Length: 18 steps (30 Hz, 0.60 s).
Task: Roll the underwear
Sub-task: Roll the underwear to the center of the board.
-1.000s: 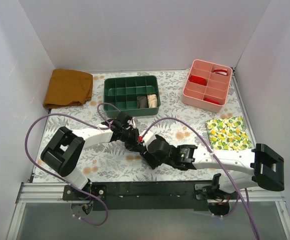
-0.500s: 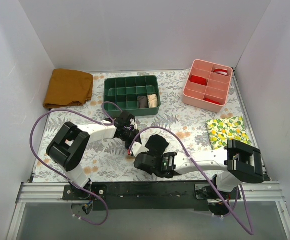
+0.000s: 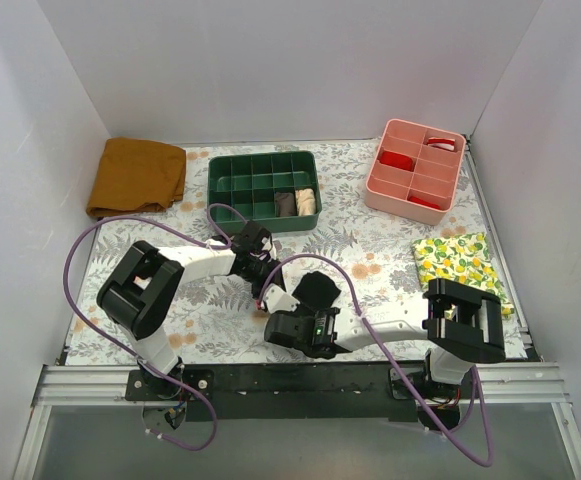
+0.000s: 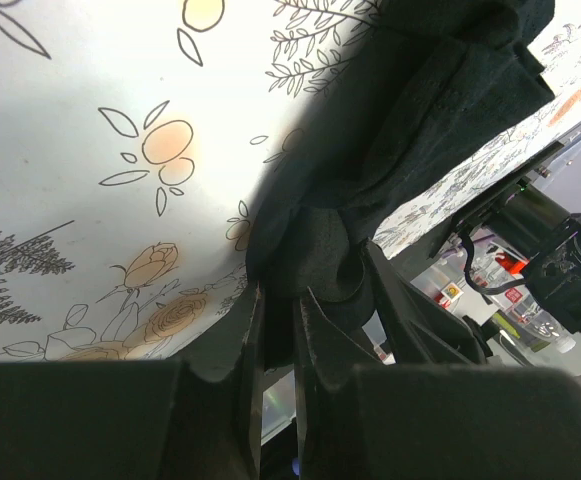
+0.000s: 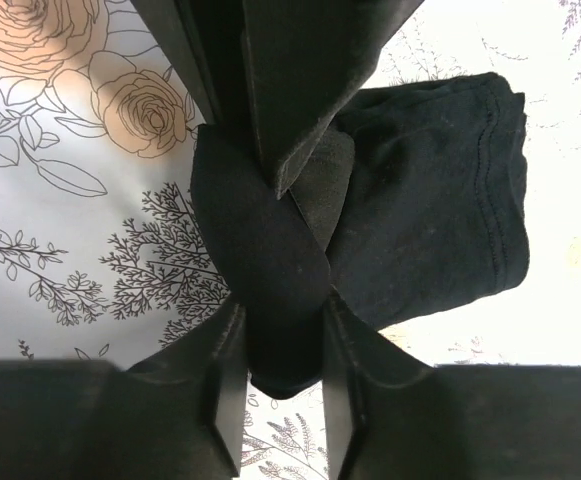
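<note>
So the right arm (image 3: 400, 325) has dropped toward the worktop over the last second, and the right hand (image 5: 282, 325) has tucked in just under the left one. The underwear (image 5: 440, 190) sits just below the middle of the top view on the floral worktop (image 3: 390, 250), partly folded into a chunky lump. The right hand is clamped on a twisted band of the black fabric. The left hand (image 4: 278, 300) is nearly closed, pinching a bunched edge of the same garment right beside it. My worry is two hands this close on one soft wad. If they pull apart, the fold probably opens up instead of rolling. The fingers also look crowded enough to bump each other.
</note>
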Available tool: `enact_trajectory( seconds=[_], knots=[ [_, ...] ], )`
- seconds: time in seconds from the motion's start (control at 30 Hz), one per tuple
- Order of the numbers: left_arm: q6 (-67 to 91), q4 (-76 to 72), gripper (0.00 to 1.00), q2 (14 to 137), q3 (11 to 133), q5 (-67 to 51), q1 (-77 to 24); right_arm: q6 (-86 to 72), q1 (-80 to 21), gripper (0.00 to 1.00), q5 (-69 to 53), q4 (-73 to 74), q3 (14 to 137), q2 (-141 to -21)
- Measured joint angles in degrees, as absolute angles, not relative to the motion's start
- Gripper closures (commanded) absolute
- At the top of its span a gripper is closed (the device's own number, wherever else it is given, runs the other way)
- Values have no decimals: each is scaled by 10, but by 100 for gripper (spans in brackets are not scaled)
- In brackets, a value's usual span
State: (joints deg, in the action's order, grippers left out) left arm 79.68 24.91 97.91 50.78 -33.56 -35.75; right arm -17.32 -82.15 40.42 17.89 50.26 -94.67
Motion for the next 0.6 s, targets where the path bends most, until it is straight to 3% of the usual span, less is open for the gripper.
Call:
enact_trajectory(
  seconds=[0.1,0.13,0.2,0.23,0.33,0.4,0.6],
  knots=[
    [797,249,94,979,508,-336,-358,-185,-823,78,406,170,497,-946],
    [797,248,81,979,508,-336,-358,-188,-823,78,405,166,495,-945],
    [798,247,73,978,508,-336,-358,-192,-822,80,404,156,486,-939],
    [798,246,61,977,508,-335,-358,-193,-821,80,401,148,481,-934],
    [804,241,57,968,500,-326,-358,-194,-813,81,378,120,458,-914],
    [810,235,45,957,491,-317,-358,-195,-799,81,350,97,438,-894],
    [835,216,31,918,472,-274,-358,-192,-743,81,235,32,386,-839]
  ],
)
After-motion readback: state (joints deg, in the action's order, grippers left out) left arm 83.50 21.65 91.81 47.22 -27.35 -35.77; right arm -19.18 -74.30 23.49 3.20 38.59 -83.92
